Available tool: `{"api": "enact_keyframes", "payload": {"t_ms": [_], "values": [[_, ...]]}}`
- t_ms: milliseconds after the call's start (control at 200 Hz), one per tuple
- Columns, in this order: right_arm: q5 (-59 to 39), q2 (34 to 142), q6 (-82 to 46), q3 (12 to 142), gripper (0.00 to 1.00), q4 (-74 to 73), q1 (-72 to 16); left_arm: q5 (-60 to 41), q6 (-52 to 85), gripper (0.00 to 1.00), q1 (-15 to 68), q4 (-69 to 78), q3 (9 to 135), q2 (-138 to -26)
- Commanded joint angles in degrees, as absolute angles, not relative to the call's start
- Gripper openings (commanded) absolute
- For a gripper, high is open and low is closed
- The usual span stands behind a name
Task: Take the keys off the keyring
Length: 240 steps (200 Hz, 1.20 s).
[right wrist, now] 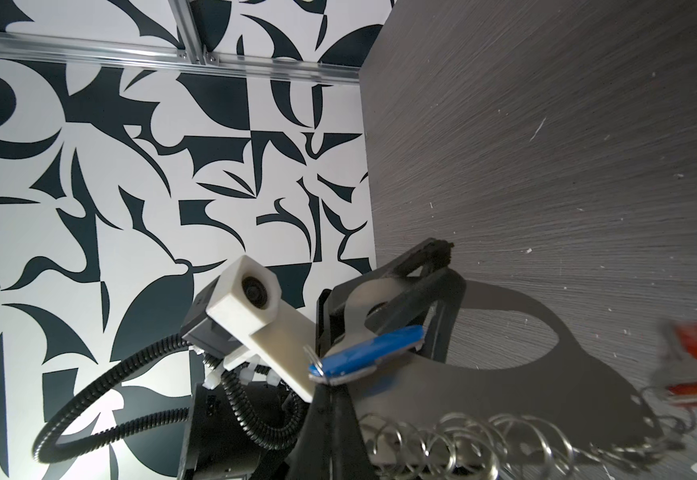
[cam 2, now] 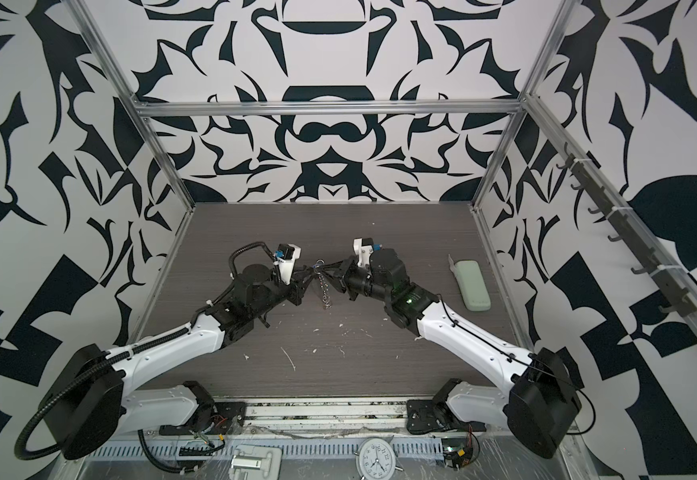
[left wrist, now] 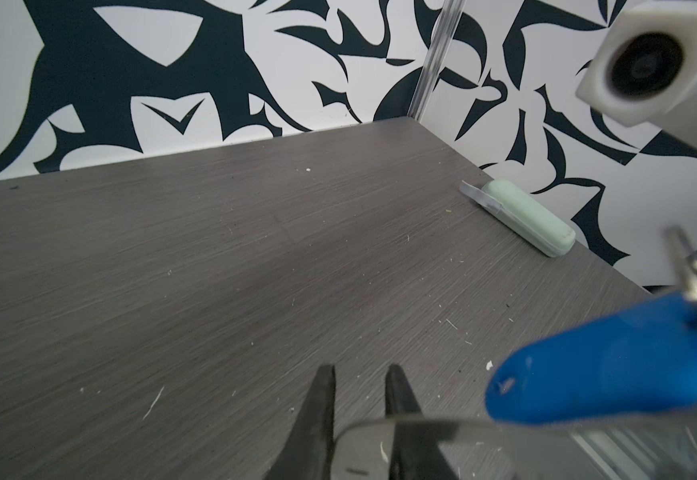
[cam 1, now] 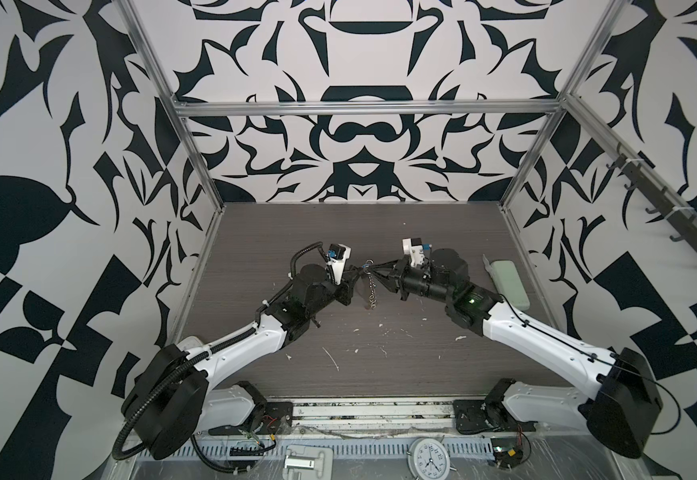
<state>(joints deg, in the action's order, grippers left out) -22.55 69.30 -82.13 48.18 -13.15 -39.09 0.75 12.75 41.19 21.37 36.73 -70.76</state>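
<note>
1. Hanging from my closed right gripper (cam 1: 376,272), the keyring (cam 1: 372,289) ran straight down, red key (right wrist: 692,361) lowest.
2. My left gripper (cam 1: 357,272) stood nearly closed beside it; grip unclear.
3. Green case (cam 1: 511,284) lay well apart, contents unseen.

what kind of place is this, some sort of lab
Most likely a robot test cell in a lab: an aluminium frame with black-and-white patterned walls boxes in a grey table, and two robot arms are mounted along its front edge.
</note>
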Motion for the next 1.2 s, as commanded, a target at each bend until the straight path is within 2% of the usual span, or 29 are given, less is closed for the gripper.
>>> {"api": "enact_keyframes", "payload": {"t_ms": [0, 290, 415, 725, 830, 950, 1030, 1195], "values": [[-23.30, 68.69, -80.72, 47.15, 0.00, -13.59, -37.63, 2.31, 15.36, 0.03, 42.05, 15.62, 39.08, -66.93], [-29.09, 70.19, -75.63, 45.63, 0.30, -13.17, -33.99, 0.93, 19.82, 0.00, 43.42, -2.20, 45.13, -63.52], [-31.42, 70.06, -72.42, 45.49, 0.37, -12.70, -32.89, 0.35, 21.50, 0.00, 43.42, -9.17, 48.76, -63.65], [-34.10, 66.75, -57.72, 43.71, 0.36, -9.69, -27.52, -0.61, 23.46, 0.00, 43.42, -32.62, 61.50, -69.13], [-27.66, 63.84, -45.34, 45.11, 0.36, -4.18, -27.99, -2.15, 23.97, 0.00, 43.42, -38.52, 64.16, -70.43], [-21.56, 59.02, -35.55, 41.96, 0.38, -7.85, -28.17, -4.80, 24.35, 0.00, 43.42, -43.76, 66.76, -71.42], [-23.39, 57.29, -28.36, 42.01, 0.43, -7.50, -28.27, -6.05, 24.04, 0.00, 43.42, -48.66, 69.22, -72.57], [-27.51, 57.59, -18.18, 43.79, 0.44, -5.23, -29.74, -10.69, 23.06, 0.00, 43.42, -58.44, 74.00, -78.05]]}}
